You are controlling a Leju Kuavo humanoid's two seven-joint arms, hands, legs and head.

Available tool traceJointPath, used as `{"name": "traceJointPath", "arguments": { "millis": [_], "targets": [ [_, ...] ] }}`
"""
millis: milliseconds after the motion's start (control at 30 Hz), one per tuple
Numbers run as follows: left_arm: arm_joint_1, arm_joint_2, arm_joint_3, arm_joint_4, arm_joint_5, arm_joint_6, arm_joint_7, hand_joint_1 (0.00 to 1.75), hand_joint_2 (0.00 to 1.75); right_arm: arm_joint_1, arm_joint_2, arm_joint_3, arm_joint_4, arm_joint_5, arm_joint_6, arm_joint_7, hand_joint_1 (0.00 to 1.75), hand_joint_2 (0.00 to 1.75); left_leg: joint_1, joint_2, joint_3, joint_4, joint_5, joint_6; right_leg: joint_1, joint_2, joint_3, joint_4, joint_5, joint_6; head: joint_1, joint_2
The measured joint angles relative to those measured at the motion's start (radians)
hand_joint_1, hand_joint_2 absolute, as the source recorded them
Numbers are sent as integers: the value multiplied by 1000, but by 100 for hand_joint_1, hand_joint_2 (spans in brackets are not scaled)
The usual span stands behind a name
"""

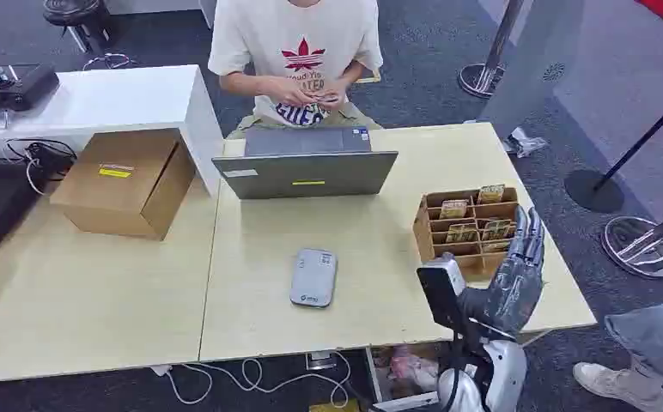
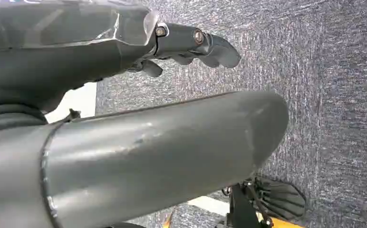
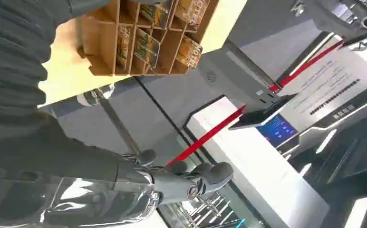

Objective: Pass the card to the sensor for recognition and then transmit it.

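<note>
I see one cardboard box (image 1: 126, 180) far to the left of my right hand (image 1: 517, 276), sitting on the pale table (image 1: 88, 300) with bare tabletop in front of it. Next, one grey laptop (image 1: 307, 163), lid toward me, with one person (image 1: 298, 51) seated behind it, both hands together at the chest; what they hold is too small to make out. One grey sensor (image 1: 313, 277) lies flat on the table, left of my right hand and well apart from it, bare wood all around it.

One brown compartmented card rack (image 1: 465, 230) sits just beyond my right hand, near the table's right edge. I count about five cards (image 1: 453, 209) standing in its slots; the near slots are hidden behind the hand, so the count is rough.

My right hand is raised at the table's near right corner, fingers straight and apart, grasping nothing, fingertips just in front of the rack. In the right wrist view the fingers (image 3: 205, 173) are spread with nothing between them, and the rack (image 3: 124, 52) is cut off by the frame edge.

My left hand (image 2: 191, 45) hangs over grey carpet (image 2: 333, 95), fingers loosely bent, nothing in them; the thumb blocks much of that picture.

Right of the table, barrier posts (image 1: 483, 77) stand on the carpet.
</note>
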Motion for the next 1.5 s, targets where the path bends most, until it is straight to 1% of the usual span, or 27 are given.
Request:
{"name": "traceJointPath", "arguments": {
  "millis": [667, 867, 1033, 1100, 1233, 1433, 1500],
  "targets": [
    [-1, 0, 0, 0, -14, -11, 0, 0, 0, 11, 0, -24, -9, 3, -13, 4, 0, 175, 0, 0, 0, 0, 0, 0, 0, 0, 0, 0, 0, 0, 0, 0],
    [-2, 0, 0, 0, -17, -13, 0, 0, 0, 6, 0, -36, -8, 67, -15, 18, 0, 175, 0, 0, 0, 0, 0, 0, 0, 0, 0, 0, 0, 0, 0, 0],
    [-8, 0, 0, 0, -29, -19, 5, 0, 0, -40, -6, -69, 2, 138, -11, 32, 0, 175, 0, 0, 0, 0, 0, 0, 0, 0, 0, 0, 0, 0, 0, 0],
    [-13, 0, 0, 0, -32, -19, 8, 0, 0, -79, -20, -82, 19, 155, -2, 38, 0, 175, 0, 0, 0, 0, 0, 0, 0, 0, 0, 0, 0, 0, 0, 0],
    [-20, 0, 0, 0, -32, -19, 13, 0, 0, -160, -55, -95, 77, 164, 23, 45, 0, 175, 0, 1, 0, 0, 1, 1, 0, 1, 0, 0, 1, -1, 0, 0],
    [-20, 0, 0, 0, -32, -19, 13, 0, 0, -210, -78, -98, 129, 165, 27, 49, 0, 175, 0, 0, 0, 0, 1, 1, 0, 0, 0, 0, 1, -1, 0, 0],
    [-20, 0, 0, 0, -29, -17, 13, 0, 0, -226, -85, -98, 148, 165, 48, 52, 0, 175, 0, 0, 0, 0, 1, 1, 0, 0, -1, 0, 1, -1, 0, 0]
  ]
}}
